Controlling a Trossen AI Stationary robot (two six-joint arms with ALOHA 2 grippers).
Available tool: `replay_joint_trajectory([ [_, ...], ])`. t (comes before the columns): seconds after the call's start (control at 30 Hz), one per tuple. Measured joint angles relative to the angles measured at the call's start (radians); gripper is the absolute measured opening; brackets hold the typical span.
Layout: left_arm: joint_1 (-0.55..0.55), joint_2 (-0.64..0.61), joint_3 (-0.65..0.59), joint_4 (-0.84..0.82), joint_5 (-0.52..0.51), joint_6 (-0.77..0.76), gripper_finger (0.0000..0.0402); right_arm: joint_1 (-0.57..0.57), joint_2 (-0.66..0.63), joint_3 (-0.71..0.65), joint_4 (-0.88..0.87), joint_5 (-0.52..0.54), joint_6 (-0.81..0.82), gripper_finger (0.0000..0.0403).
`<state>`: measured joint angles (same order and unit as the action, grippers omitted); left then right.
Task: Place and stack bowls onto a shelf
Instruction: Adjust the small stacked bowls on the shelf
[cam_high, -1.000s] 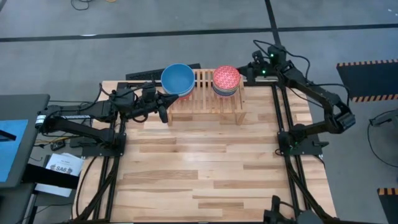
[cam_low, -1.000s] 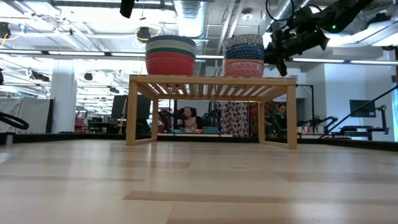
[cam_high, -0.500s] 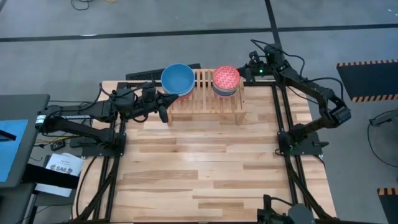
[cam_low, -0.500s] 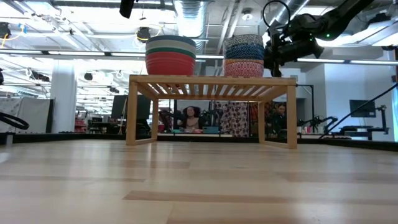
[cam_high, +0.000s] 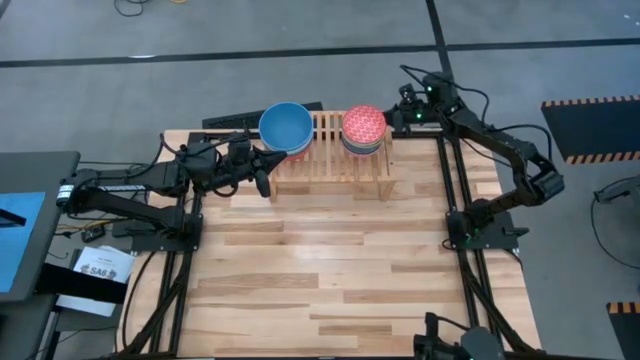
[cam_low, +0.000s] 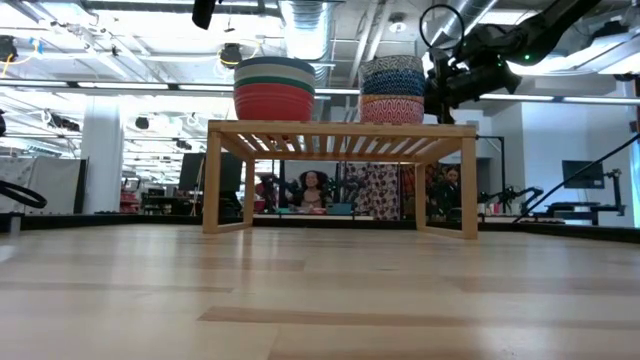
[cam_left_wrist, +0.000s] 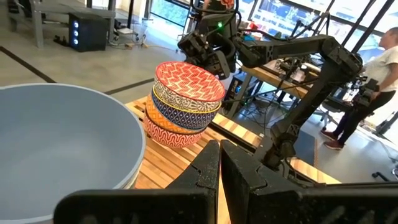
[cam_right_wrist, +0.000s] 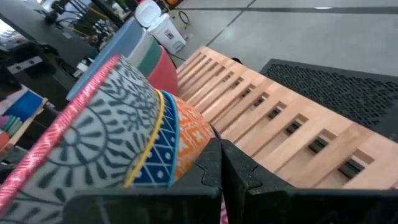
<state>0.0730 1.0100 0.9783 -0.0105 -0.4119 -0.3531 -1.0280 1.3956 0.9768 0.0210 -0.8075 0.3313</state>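
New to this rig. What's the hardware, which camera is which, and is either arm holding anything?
Two dark robot arms work at a plank table, each ending in two fingers. Four cameras record: one overhead, one at tabletop height, and one on each wrist looking past that arm's own fingers.

On the table stands a low wooden shelf carrying two bowl stacks: a plain stack with a blue bowl on top and a patterned stack topped by a red-patterned bowl.

The left gripper sits by the shelf's left end, near the blue stack, fingers shut and empty. The right gripper is close beside the patterned stack, also shut and holding nothing.
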Motion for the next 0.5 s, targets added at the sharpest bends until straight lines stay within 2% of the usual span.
replay_joint_trajectory([
  [0.3, 0.000, 0.000, 0.000, 0.000, -0.001, 0.000, 0.0000, -0.002, -0.008, 0.013, -0.036, 0.052, -0.010, 0.0019],
  [0.4, 0.000, -0.002, 0.000, -0.003, -0.013, 0.022, 0.0000, -0.002, -0.041, 0.071, -0.042, 0.093, -0.009, 0.0019],
  [0.5, 0.002, -0.023, 0.002, -0.012, -0.080, 0.061, 0.0000, 0.006, -0.053, 0.175, -0.154, 0.130, -0.035, 0.0019],
])
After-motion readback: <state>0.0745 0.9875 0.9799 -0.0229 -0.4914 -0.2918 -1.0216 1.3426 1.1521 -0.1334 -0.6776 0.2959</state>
